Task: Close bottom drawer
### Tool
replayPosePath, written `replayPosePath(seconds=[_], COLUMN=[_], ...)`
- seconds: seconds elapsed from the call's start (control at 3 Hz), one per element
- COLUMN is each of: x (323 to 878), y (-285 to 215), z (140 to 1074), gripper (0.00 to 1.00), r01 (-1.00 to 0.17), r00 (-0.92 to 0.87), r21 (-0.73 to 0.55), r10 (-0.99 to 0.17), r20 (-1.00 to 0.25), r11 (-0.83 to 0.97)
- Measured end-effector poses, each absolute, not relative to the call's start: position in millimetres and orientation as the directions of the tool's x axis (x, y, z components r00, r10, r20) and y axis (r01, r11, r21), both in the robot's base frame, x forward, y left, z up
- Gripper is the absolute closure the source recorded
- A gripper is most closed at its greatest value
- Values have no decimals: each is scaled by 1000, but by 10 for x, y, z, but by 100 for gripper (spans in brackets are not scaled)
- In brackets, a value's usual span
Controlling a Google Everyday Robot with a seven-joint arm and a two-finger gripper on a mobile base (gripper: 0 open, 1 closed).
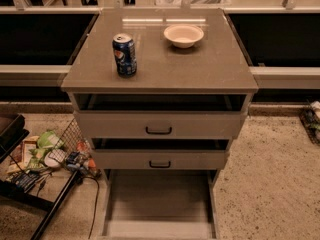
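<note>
The bottom drawer is pulled far out toward me, its long flat grey-beige tray empty; its front panel sits at the bottom edge of the view and its handle does not show. Above it the middle drawer and the top drawer, each with a black handle, stand slightly open. The gripper is not in view.
On the cabinet top stand a blue soda can and a white bowl. A wire basket with snack packets and a black stand with cables lie on the floor at left. Speckled floor lies at right.
</note>
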State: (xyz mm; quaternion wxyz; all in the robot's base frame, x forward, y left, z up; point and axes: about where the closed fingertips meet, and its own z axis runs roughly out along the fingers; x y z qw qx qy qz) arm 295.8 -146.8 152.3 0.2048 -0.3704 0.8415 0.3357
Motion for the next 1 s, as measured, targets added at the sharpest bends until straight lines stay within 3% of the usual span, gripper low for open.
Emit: replayPosePath(seconds=[0.33,0.67,1.0], x=[2970,3342,3328], y=[-1012,-929,-931], z=[1182,1092,1092], gripper=[100,100,100], r01=[-788,-820,-820], r00=[-614,-570,-570], r21=[487,459,459], r10=[-431,-405,-405], r20=[-661,-715,-715], r11=[376,342,342])
